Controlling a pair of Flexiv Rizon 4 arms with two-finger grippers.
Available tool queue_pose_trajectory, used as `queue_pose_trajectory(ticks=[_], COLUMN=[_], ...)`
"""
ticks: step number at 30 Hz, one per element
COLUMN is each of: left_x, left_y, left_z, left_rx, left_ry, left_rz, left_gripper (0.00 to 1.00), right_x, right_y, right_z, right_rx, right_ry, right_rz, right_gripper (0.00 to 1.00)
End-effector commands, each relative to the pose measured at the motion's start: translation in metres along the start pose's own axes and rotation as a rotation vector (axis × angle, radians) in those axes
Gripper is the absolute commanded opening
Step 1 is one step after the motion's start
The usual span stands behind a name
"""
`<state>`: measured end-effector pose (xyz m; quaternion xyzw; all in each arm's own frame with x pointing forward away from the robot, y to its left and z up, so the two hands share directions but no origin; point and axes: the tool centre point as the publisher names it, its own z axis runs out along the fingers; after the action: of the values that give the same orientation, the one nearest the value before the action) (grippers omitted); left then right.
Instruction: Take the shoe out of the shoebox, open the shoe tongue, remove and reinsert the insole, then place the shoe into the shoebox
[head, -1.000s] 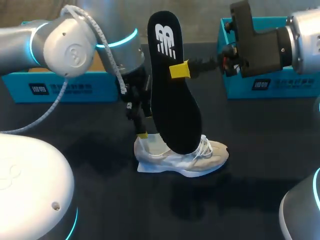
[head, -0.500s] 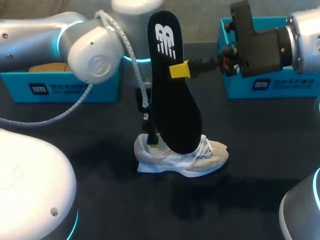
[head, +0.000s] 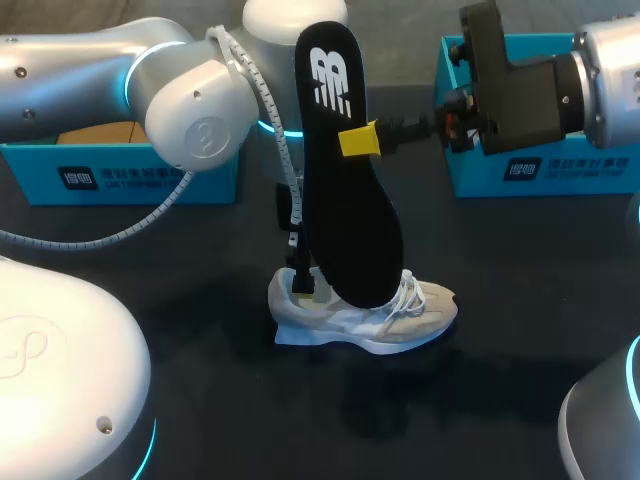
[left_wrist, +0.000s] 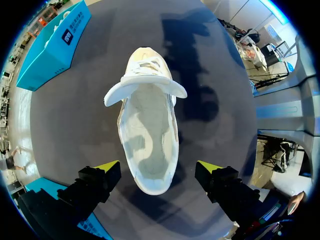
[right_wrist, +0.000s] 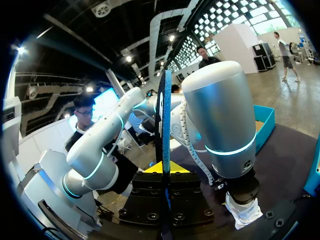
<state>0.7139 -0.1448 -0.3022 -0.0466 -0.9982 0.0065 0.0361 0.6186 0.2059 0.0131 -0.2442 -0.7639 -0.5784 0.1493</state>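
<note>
Dark surface (head: 520, 300); right claw (head: 360, 140) pinches light, bendy insole (head: 345, 200) mid-length, left claw (left_wrist: 158, 168) spread over soft shoe (left_wrist: 150, 135), whose firmer heel collar looks the best hold

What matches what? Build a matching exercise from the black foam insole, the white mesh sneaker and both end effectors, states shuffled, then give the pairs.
1. black foam insole
2. white mesh sneaker
3. left end effector
4. right end effector

A. open, straddling the heel
B. sitting on the dark table, nothing inside
C. shut on item 1
D. upright, gripped at one edge

Pairs: 1-D; 2-B; 3-A; 4-C
</note>
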Motion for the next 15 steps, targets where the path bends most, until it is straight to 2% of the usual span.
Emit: queue_pose_trajectory(ticks=[1,15], left_x=[-0.0003,-0.002], left_y=[0.0036,0.0044], left_z=[-0.0016,-0.0005], left_rx=[0.0,-0.009], left_ry=[-0.004,-0.005], left_rz=[-0.005,-0.016], left_gripper=[1.0,1.0], right_x=[-0.0009,-0.0009], right_y=[0.0022,0.0022], right_z=[0.0047,0.0047], right_rx=[0.003,0.003], right_ry=[-0.002,-0.002], right_rz=[0.002,0.002], right_gripper=[0.0,0.0])
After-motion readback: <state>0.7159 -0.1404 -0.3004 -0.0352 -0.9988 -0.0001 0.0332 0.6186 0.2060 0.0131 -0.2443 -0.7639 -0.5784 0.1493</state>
